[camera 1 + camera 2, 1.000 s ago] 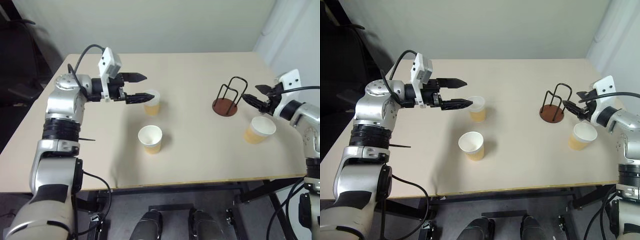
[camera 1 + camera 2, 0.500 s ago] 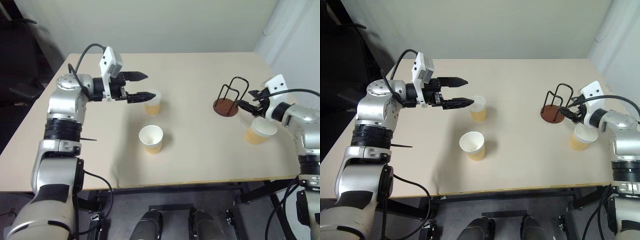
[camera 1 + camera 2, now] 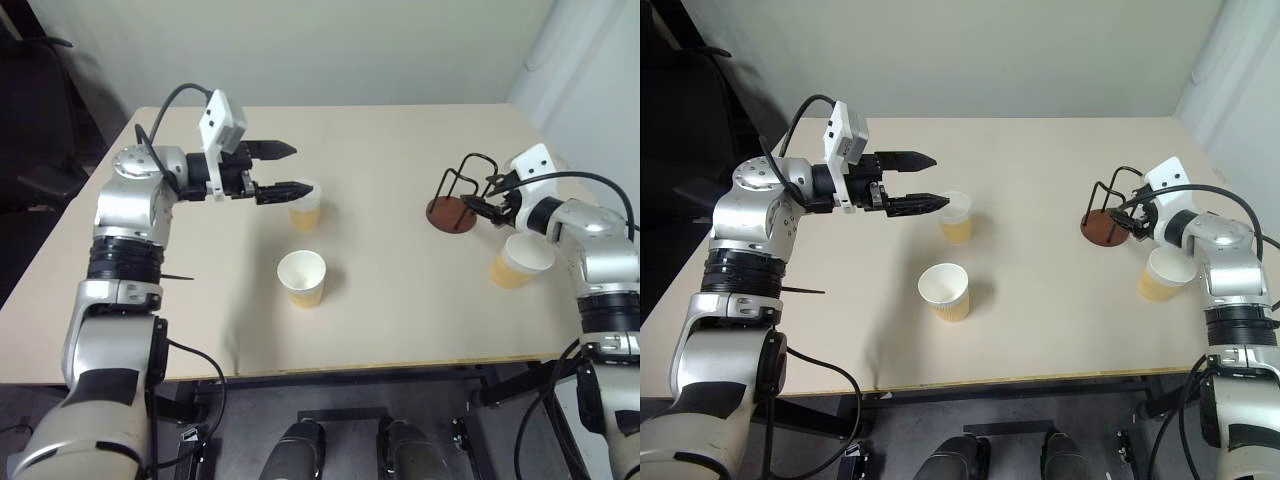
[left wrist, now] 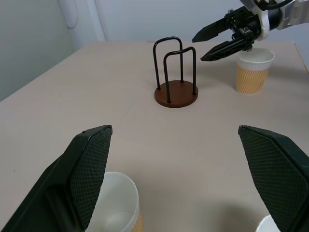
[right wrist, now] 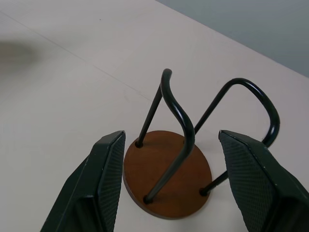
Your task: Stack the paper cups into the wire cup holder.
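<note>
The right gripper [image 3: 487, 203], fingers apart and empty, points left at the upright wire cup holder [image 3: 456, 196] just beside it, far nearer than the left gripper [image 3: 290, 170], spread wide well higher than the far cup [image 3: 303, 204]. 2 more cups stand near: one mid-table [image 3: 301, 277], one [image 3: 519, 258] under the right wrist, crowding it.

Pale table [image 3: 400, 330] carries three paper cups [image 3: 301, 278], upright and apart, plus wire cup holder [image 3: 456, 196].

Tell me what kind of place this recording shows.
Probably a lab or test room: a bare tan table against a plain wall, set with only three paper cups and a wire cup holder, a dark chair beside it.
</note>
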